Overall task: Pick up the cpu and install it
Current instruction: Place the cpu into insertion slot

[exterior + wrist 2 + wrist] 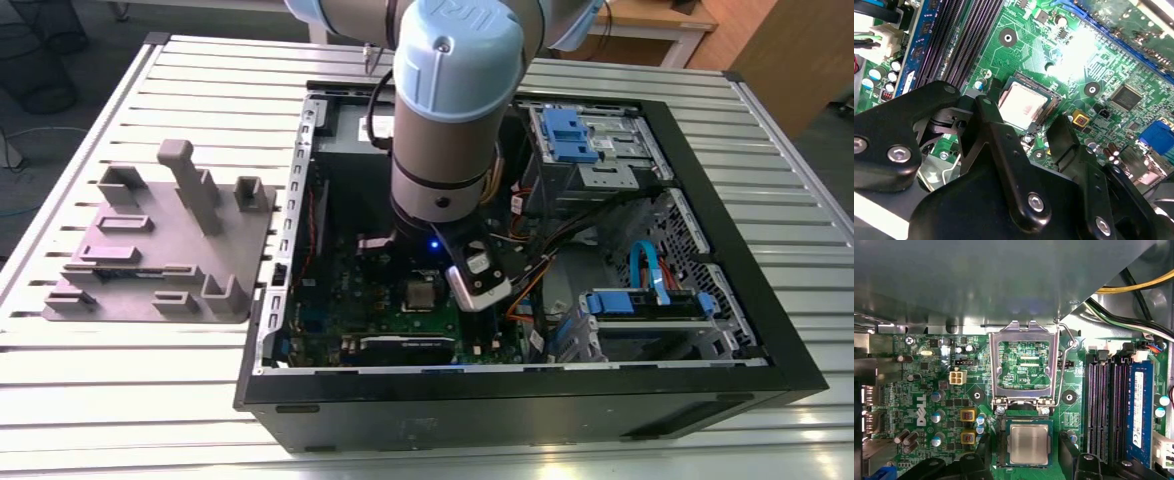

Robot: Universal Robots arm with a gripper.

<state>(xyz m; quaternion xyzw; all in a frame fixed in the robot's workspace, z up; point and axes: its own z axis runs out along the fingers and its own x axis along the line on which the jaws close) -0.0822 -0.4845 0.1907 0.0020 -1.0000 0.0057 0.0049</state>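
Hold the open pincer (1027, 454) level and centred astride the cpu (1028, 444) lying in its socket (1002, 450), clear of the raised frame (1024, 328).

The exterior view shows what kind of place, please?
Probably a robotics lab or workshop: a robot arm reaches into an open computer case that lies on a slatted metal table, with a grey parts holder beside it.

It looks like a robotics lab or workshop. A robot arm (447, 110) reaches into an open computer case (534, 405) lying on a slatted metal desk (160, 390), beside a grey fixture block (147, 250) with moulded slots. Wooden furniture (781, 45) stands behind.
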